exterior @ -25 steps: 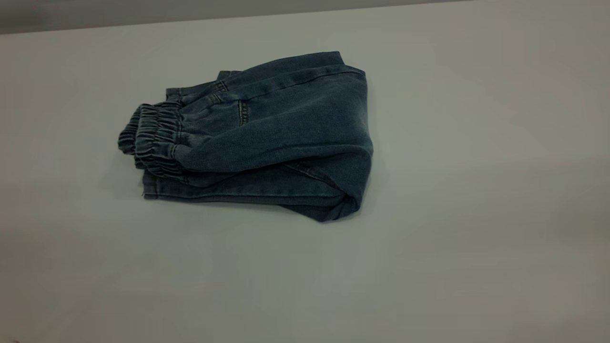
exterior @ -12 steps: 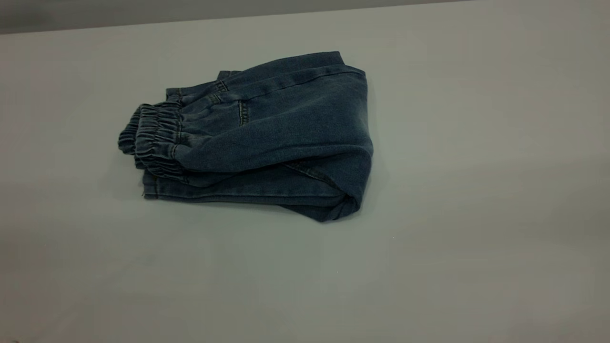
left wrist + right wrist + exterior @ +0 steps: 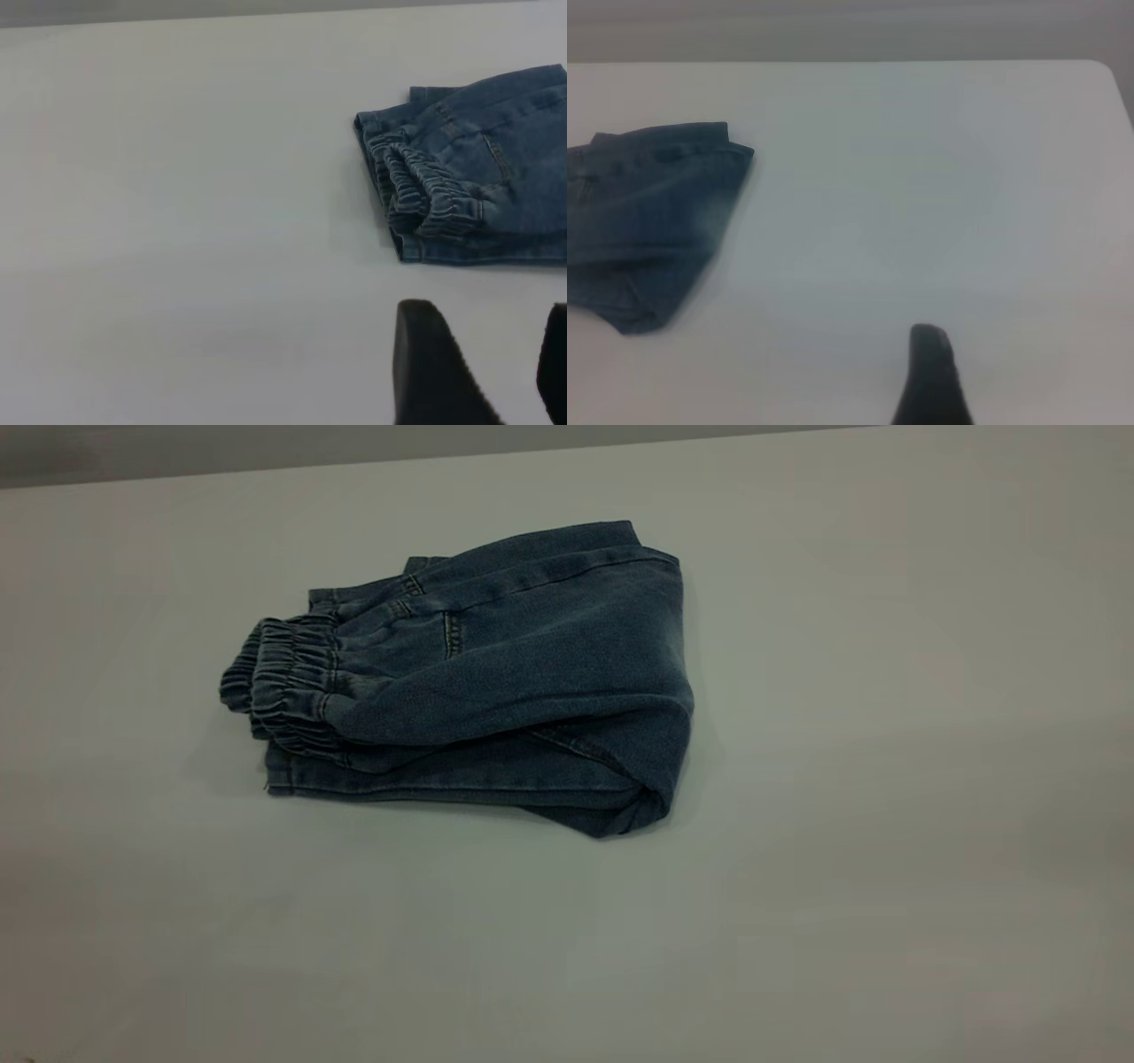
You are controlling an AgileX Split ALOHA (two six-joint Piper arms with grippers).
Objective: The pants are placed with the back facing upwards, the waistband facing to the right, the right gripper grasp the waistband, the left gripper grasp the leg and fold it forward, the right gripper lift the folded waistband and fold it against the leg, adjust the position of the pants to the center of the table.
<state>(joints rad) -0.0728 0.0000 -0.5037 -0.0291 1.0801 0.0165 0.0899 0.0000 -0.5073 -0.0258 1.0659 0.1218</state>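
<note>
Pants (image 3: 496, 691) sit folded left of centre in the exterior frame, waistband (image 3: 288, 691) at their left. My left hand (image 3: 483, 372) hangs open and empty; right hand (image 3: 932, 376) also empty (can't tell if it's open). Only centring on the surface (image 3: 886, 824) looks left.

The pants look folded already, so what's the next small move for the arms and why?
Probably a short nudge rightward. The pants lie folded, the waistband on top at the left, the bundle left of the table's middle in the exterior view. Left tool open, off the cloth; right tool also clear.
</note>
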